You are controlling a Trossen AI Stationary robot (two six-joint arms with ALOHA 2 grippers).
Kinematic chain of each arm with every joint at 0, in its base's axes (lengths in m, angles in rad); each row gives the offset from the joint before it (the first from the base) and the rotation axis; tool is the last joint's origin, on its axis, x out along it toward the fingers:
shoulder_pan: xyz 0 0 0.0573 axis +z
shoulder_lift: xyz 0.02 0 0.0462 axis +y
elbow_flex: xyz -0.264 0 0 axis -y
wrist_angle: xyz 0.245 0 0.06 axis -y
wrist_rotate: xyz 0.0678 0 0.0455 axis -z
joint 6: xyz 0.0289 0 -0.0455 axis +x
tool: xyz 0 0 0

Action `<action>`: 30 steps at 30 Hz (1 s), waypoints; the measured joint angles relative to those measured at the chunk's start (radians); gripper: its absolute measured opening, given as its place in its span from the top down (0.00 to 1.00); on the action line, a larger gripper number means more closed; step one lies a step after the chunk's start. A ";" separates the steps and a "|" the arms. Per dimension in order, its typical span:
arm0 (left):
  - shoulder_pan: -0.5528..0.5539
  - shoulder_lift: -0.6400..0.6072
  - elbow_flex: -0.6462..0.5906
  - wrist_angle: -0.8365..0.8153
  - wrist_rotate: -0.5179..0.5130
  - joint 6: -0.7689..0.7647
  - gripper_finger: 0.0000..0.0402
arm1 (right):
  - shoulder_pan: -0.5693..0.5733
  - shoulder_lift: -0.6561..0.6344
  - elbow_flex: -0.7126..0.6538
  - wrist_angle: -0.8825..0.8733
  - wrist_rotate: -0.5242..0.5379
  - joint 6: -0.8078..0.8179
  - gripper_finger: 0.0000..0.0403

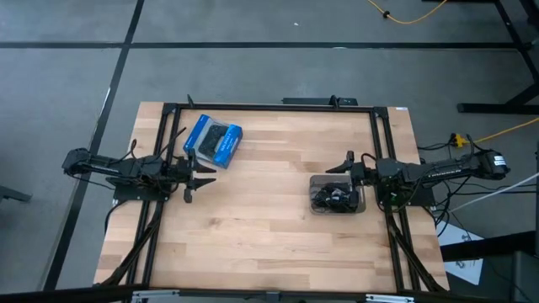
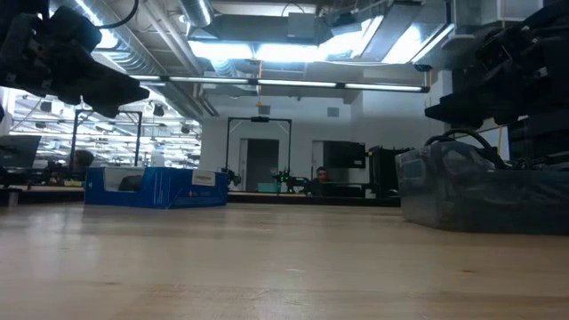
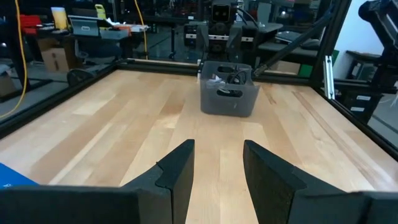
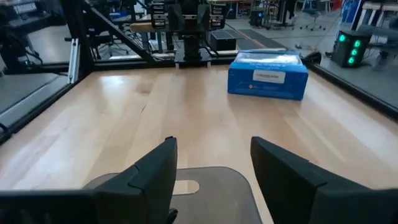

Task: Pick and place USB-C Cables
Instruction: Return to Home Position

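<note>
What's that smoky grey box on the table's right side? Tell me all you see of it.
The grey bin is a small rectangular tub of see-through smoky plastic, with a handle slot in one end wall. It stands upright on the wooden table, holding a tangle of cables. The open right gripper hovers close by, apart from it.

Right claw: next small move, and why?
Probably draw the right claw back from the bin toward its base: the cables lie inside the bin, and both it and the left claw are open and empty.
</note>
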 joint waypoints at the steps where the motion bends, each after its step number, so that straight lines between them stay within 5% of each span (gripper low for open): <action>1: 0.000 0.000 0.000 0.000 0.000 0.000 0.67 | 0.000 0.000 0.000 -0.002 0.000 0.018 0.48; 23: 0.000 0.000 0.000 -0.001 0.000 -0.001 0.67 | 0.000 -0.006 0.001 -0.023 0.000 0.052 0.48; 30: 0.000 0.000 0.000 -0.001 0.000 -0.002 0.67 | 0.000 -0.178 0.000 -0.157 0.000 0.052 0.48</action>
